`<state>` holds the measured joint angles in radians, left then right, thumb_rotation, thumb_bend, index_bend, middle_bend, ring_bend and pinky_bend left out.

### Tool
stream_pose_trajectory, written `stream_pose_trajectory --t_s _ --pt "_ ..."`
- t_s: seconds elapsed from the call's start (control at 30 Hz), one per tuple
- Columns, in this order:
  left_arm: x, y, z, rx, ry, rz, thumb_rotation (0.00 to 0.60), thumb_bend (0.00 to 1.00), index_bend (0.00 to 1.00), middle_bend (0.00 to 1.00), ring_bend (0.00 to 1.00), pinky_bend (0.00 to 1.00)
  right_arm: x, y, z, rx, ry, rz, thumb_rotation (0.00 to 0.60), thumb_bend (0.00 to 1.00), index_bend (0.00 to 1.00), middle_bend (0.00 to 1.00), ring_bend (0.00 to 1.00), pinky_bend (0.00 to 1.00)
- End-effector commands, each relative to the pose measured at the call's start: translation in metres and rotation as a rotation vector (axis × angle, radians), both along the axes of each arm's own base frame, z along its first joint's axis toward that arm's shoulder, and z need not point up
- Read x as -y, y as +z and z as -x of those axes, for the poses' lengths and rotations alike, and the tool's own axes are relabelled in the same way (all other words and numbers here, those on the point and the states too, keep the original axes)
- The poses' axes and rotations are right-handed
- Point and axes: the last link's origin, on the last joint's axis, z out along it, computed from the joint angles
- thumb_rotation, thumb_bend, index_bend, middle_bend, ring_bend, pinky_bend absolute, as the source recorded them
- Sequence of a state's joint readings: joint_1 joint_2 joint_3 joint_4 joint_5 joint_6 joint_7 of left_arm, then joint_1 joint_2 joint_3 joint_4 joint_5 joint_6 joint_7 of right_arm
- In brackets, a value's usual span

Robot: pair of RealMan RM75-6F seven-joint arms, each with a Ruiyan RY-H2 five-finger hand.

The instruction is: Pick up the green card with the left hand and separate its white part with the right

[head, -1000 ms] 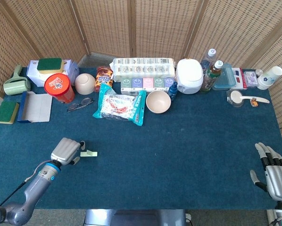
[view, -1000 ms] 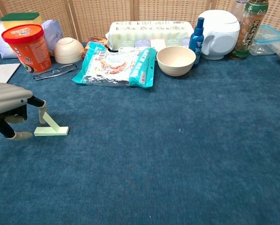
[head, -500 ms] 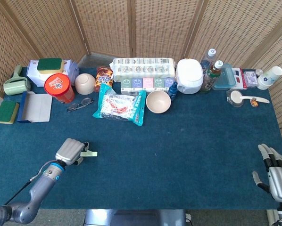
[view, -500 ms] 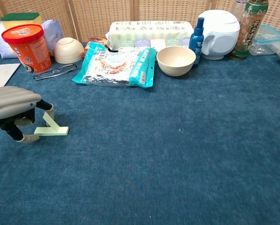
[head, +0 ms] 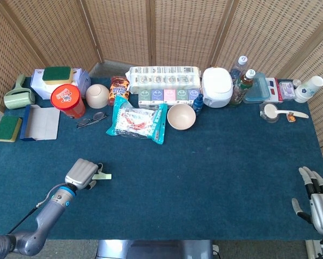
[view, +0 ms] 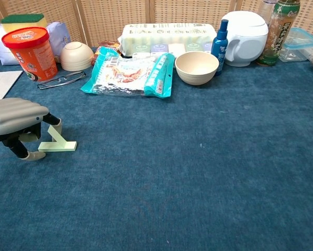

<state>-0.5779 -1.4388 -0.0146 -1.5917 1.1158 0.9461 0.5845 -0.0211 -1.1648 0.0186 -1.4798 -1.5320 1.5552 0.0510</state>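
- Head view: left hand (head: 82, 174) sits low on the blue table (head: 215, 172), near the front left edge, fingers curled down right at the green card (head: 102, 176). Card lies on the cloth just beside the hand. Can't tell from here if it's actually gripped.
- Right hand (head: 317, 200) is way off at the front right corner, fingers spread, nothing in it.
- Back row: red tub (head: 67, 101) w/ white print, too small to read. Long wrapped multipack (head: 163, 79) w/ a row of small pastel boxes in front, print unreadable. Teal snack bag (head: 136, 121) has red/white graphics, no legible txt.
- Beige bowl (head: 181, 116) upright, looks empty inside. Second bowl (head: 97, 95) is flipped upside down next to the red tub.
- Chest view: left hand (view: 18, 121) hangs over the card's left end, fingertips (view: 54, 124) touching the raised flap of the green card (view: 57, 143); base strip flat on the cloth. Not lifted, grip unclear.
- Glasses (view: 61, 80) lie folded in front of the red tub (view: 30, 52). Blue bottle (view: 219, 40) stands beside the white cooker (view: 245, 31).
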Motion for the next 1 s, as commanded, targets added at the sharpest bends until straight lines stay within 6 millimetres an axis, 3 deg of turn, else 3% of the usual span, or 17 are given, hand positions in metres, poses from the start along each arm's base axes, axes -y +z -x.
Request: stream_pose_trajectory --t_s 0.03,0.43,0.67,1.0 --pt "0.000 0.000 0.000 -0.001 0.000 -0.002 0.600 0.29 0.44 0.97 1.00 1.00 0.000 0.000 0.000 0.001 -0.001 0.000 0.600 0.40 0.00 0.09 0.10 0.18" --pt "0.001 -0.001 0.003 -0.025 0.013 -0.005 0.600 0.33 0.49 0.97 1.00 1.00 -0.002 0.000 0.002 0.004 -0.002 0.002 0.600 0.40 0.00 0.09 0.10 0.18" --pt "-0.001 0.002 -0.001 -0.021 -0.006 -0.025 0.600 0.41 0.59 1.00 1.00 1.00 -0.002 0.001 0.002 0.007 0.003 0.007 0.600 0.40 0.00 0.09 0.10 0.18" --pt "-0.005 0.032 -0.008 0.003 -0.124 -0.080 0.600 0.44 0.63 1.00 1.00 1.00 0.001 0.000 0.001 0.016 0.010 0.002 0.600 0.40 0.00 0.09 0.10 0.18"
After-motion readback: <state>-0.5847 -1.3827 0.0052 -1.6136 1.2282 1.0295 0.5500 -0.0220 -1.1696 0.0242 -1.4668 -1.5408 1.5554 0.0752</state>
